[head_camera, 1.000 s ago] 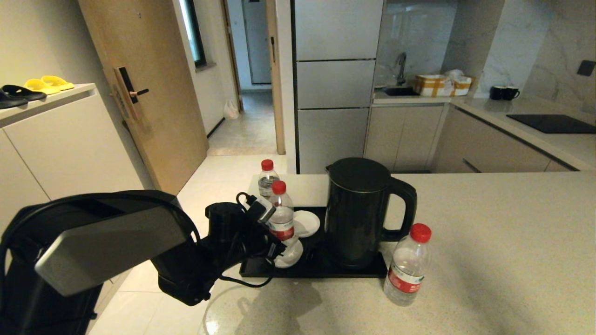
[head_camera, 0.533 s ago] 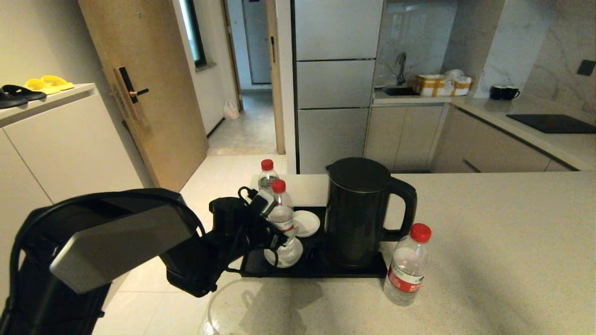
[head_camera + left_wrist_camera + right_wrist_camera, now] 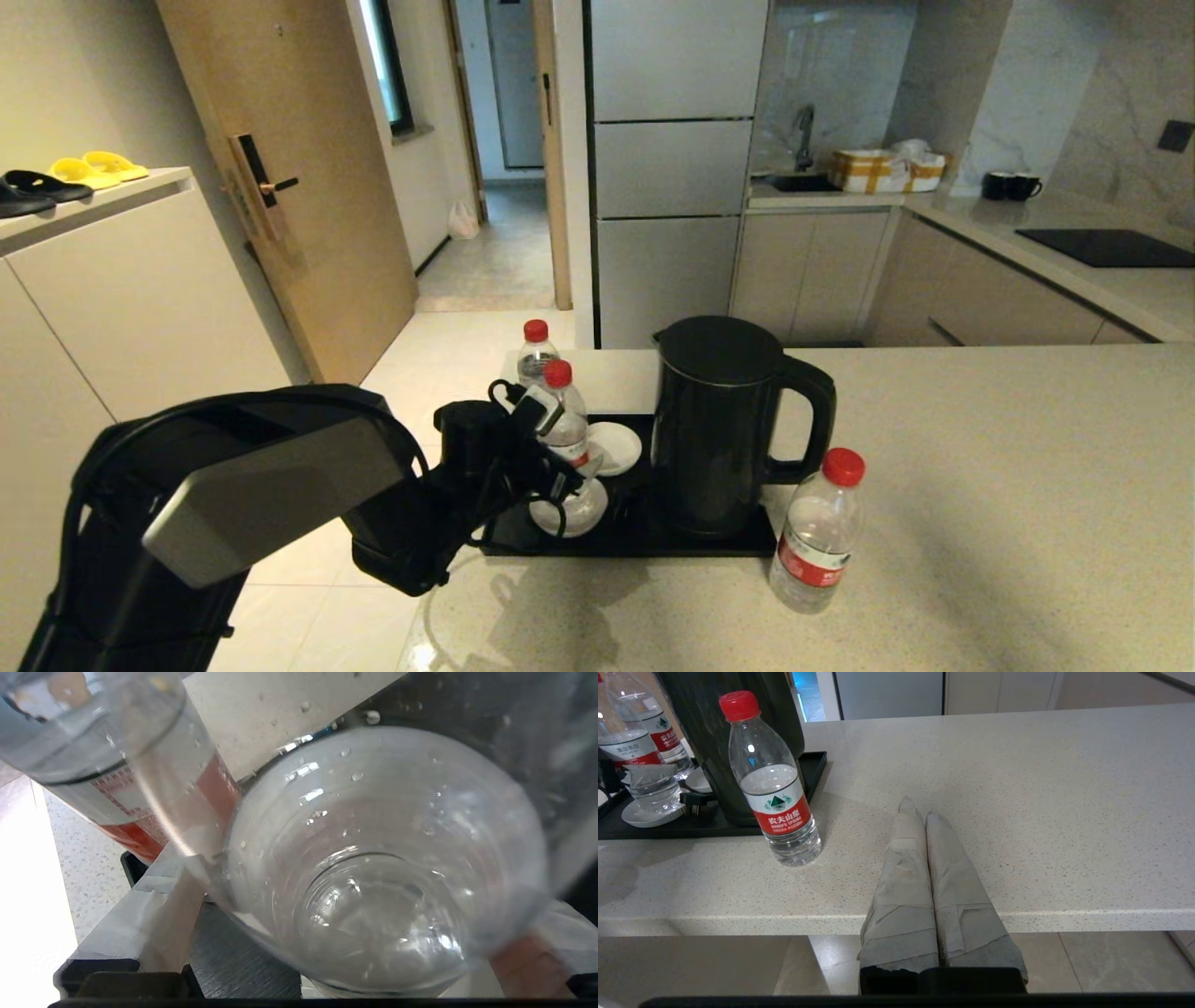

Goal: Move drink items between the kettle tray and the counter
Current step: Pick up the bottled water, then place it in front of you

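Observation:
My left gripper [image 3: 558,462] is open beside a clear red-capped water bottle [image 3: 567,425], which stands upright over the left end of the black kettle tray [image 3: 644,541], its base at a white dish [image 3: 597,509]. In the left wrist view a clear cup [image 3: 373,868] fills the space between the taped fingers [image 3: 159,914]. A second bottle [image 3: 535,353] stands on the beige counter [image 3: 980,485] behind the tray. The third bottle [image 3: 817,532] stands on the counter by the tray's front right corner. My right gripper [image 3: 920,809] is shut and empty at the counter's front edge, right of that bottle [image 3: 775,793].
The black kettle [image 3: 719,420] stands on the tray, its handle pointing right. A second white dish [image 3: 616,446] lies on the tray behind the clear cup. The counter's left edge drops to the floor beside the left arm. A black cooktop [image 3: 1106,247] lies far right.
The left arm has swung a little to the right, toward the counter. The bottle beside my left gripper stays in nearly the same spot over the tray's left end. The other bottles have not moved.

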You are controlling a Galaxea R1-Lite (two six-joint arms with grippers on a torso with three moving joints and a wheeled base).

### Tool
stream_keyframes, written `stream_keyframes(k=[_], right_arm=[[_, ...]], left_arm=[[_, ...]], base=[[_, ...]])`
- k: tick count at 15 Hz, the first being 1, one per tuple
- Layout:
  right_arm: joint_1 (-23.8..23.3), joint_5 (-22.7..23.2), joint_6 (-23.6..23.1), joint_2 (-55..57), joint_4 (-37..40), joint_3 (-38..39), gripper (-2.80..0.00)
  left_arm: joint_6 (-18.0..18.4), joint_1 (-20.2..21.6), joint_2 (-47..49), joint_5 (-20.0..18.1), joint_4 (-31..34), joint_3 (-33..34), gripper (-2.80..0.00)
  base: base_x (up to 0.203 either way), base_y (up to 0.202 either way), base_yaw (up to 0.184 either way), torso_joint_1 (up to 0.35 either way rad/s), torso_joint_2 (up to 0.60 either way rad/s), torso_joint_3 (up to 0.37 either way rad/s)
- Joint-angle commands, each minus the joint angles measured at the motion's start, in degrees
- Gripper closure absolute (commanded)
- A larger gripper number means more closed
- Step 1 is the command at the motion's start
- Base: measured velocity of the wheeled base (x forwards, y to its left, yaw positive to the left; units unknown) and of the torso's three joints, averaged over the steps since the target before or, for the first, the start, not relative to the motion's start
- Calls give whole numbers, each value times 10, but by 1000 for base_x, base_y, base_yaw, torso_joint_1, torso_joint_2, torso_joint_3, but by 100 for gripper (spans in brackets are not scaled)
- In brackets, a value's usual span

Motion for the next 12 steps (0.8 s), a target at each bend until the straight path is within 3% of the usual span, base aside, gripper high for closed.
stream_keyframes(k=[1, 8, 12], right_arm=[[0, 0, 0, 1, 0, 1, 0], [0, 0, 0, 1, 0, 1, 0], [0, 0, 0, 1, 0, 1, 0]], left_arm=[[1, 0, 0, 0, -3, -1, 0], [-3, -4, -24, 0, -4, 10, 0], [-27, -21, -119, 0, 10, 49, 0]], base=[[0, 0, 0, 0, 0, 0], [0, 0, 0, 0, 0, 0], [0, 0, 0, 0, 0, 0]])
